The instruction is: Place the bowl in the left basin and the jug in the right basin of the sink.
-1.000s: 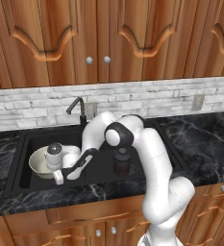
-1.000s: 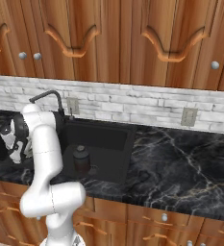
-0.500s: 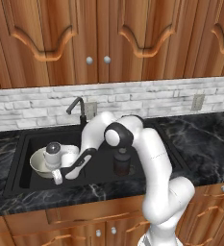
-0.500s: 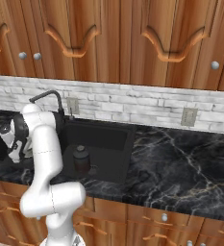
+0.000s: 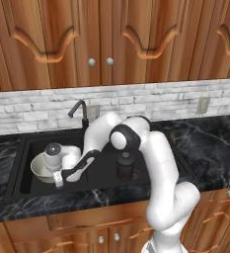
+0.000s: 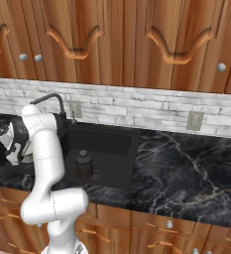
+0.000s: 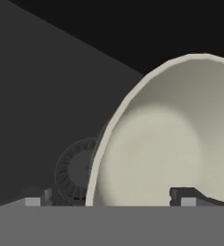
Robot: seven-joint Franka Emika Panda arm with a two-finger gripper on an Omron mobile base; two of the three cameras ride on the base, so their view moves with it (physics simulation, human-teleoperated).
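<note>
Gripper (image 7: 108, 199) fingers sit wide apart straddling the bowl (image 5: 40, 165) rim in the left basin (image 5: 25, 163), contact looks unclear tbh. One bowl, one jug (image 5: 125, 166) in the right basin (image 5: 141, 168).

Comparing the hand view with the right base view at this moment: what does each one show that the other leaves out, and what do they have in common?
Hand view alone: the bowl close up, its rim between the end effector fingertips, one inside and one outside, and a round drain on the basin floor beside it.

Right base view alone: the jug standing upright in the right basin, the faucet, the marble counter, the cabinets and the wall outlet.

Shared: the black sink interior.
</note>
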